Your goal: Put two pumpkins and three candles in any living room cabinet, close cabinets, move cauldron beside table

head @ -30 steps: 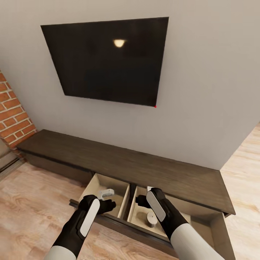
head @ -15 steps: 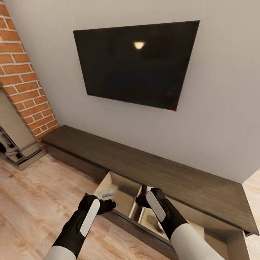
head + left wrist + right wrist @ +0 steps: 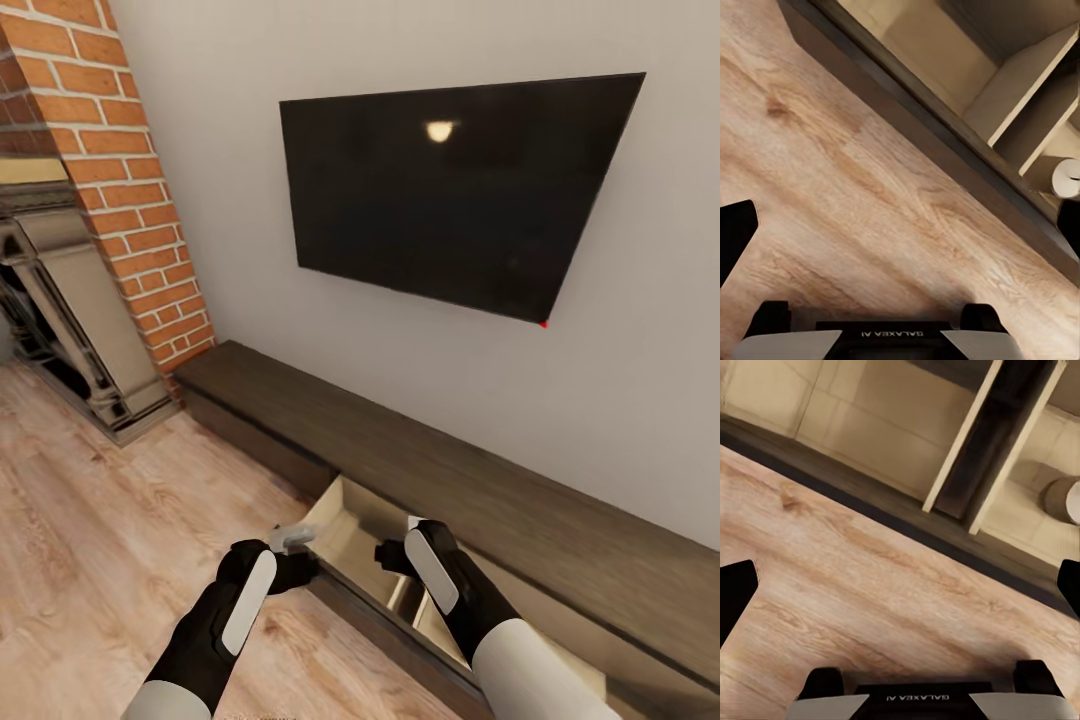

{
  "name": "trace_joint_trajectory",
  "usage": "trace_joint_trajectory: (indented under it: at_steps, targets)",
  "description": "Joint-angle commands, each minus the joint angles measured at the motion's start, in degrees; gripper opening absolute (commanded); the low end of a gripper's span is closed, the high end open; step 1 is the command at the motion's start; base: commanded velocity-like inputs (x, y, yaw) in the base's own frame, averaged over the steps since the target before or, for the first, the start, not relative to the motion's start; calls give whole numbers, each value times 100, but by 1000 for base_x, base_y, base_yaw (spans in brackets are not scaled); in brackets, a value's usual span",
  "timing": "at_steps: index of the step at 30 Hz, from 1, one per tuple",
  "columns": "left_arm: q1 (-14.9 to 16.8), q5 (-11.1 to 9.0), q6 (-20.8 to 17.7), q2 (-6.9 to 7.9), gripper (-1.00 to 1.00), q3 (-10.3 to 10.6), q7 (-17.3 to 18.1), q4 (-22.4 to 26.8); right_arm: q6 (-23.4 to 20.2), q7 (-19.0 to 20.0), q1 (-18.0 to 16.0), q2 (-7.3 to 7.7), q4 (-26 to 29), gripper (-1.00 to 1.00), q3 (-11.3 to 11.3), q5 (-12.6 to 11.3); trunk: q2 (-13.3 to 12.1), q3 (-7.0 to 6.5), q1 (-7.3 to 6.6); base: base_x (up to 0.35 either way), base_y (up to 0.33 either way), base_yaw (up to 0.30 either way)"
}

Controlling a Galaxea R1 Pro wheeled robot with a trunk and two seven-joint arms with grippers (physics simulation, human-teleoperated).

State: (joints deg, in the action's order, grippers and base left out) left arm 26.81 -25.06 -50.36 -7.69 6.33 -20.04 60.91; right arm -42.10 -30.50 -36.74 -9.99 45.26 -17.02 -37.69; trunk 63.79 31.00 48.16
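Observation:
The long dark-brown cabinet (image 3: 450,470) runs along the wall under the TV, with its drawers pulled out and the pale beige insides (image 3: 350,515) showing. One grey-tan candle (image 3: 1063,499) stands in a drawer, and the left wrist view shows the same candle (image 3: 1066,176). My left gripper (image 3: 300,555) hangs open over the floor just in front of the drawer front (image 3: 945,142). My right gripper (image 3: 395,550) is open too, above the drawer edge (image 3: 870,502). Neither holds anything. The pumpkins and the cauldron are out of view.
A black TV (image 3: 450,190) hangs on the grey wall. A brick column (image 3: 130,170) and a fireplace surround (image 3: 70,320) stand at the left. Light wood floor (image 3: 110,540) stretches in front of the cabinet.
The whole picture has swung left, bringing the brick column and fireplace into view. Both arms keep the same pose, and the drawers stay out.

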Motion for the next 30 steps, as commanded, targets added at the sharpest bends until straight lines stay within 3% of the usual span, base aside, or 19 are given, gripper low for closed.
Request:
trace_joint_trajectory:
  at_steps: [1,10,21,23,30]
  targets:
    - [0,2,0,1,100,0,0,0,0,0,0,0,0,100,4,-1,-42,-21,-23,0,0,290]
    - [0,7,7,4,100,0,2,0,2,0,0,0,0,100,23,-1,-403,-208,-220,0,0,290]
    - [0,2,10,13,100,-14,1,0,9,0,0,0,0,100,30,-1,-403,-238,-220,0,0,290]
    - [0,2,9,13,100,-90,0,0,9,0,0,0,0,100,30,-1,-403,-243,-220,0,0,290]
    - [0,12,-6,48,100,-648,8,0,9,0,0,0,0,100,9,5,-403,-262,-220,0,0,290]
